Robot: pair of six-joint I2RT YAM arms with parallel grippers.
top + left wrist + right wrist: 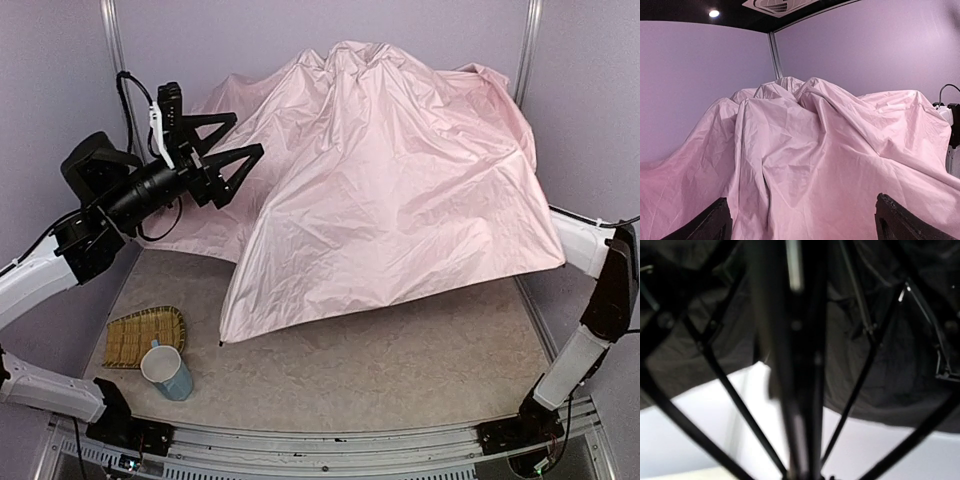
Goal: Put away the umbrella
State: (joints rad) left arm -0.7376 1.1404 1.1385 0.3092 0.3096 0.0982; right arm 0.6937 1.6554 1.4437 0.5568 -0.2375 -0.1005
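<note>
The umbrella (390, 170) is open, its pale pink canopy spread over the back and middle of the table, with the front rim in the air above the tabletop. My left gripper (248, 133) is open and empty, raised just off the canopy's left edge. In the left wrist view the pink fabric (805, 150) fills the frame between my spread fingers (715, 222). My right arm (600, 290) reaches under the canopy from the right, so its gripper is hidden from above. The right wrist view shows the black shaft (800, 365) close and centred, black ribs, and black lining (900, 365). The handle is not visible.
A woven bamboo tray (145, 337) and a light blue cup (168, 372) sit at the front left of the table. Purple walls and metal frame posts (112, 40) close in the back and sides.
</note>
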